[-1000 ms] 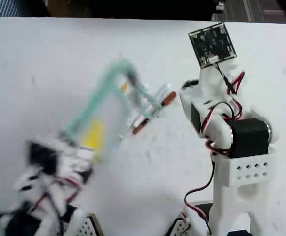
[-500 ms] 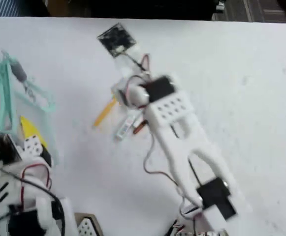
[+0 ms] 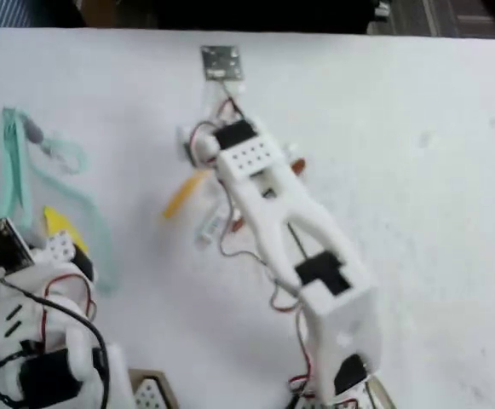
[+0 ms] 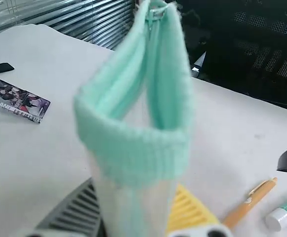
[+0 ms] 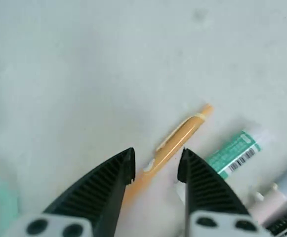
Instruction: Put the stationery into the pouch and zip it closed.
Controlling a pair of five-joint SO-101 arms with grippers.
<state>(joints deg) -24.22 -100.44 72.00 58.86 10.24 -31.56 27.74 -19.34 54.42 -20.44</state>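
Pouch (image 4: 138,143): mint green, stood on end with its mouth gaping upward, at 9 o'clock on the table (image 3: 417,128) in the high view. I judge it is held this way so things can be dropped in from above.
Left pincer (image 4: 133,202): clamped on the pouch's lower part, a grey jaw on one side and a yellow jaw on the other. The grip low down leaves the mouth free.
Orange pen (image 5: 180,136): lies flat near the middle of the table, well apart from the pouch and at about 3 o'clock from it.
Right pincer (image 5: 156,157): empty, with its jaws parted moderately and straddling the pen's barrel, one on each side. Set across the barrel like this, closing should catch it. Whether the tips touch the table I cannot tell.
Glue stick (image 5: 234,150): just beside the pen, at about 5 o'clock from it in the high view.
Second pen (image 5: 281,190): lies just past the glue stick.
Card (image 4: 15,98): flat on the table beyond the pouch, and likely no part of the job.
Stage: the stationery lies out on the table and the zip is open, so this looks like the first pick.
Risk: the glue stick is near enough that a jaw could nudge it, and a thin round barrel may roll as the jaws close.
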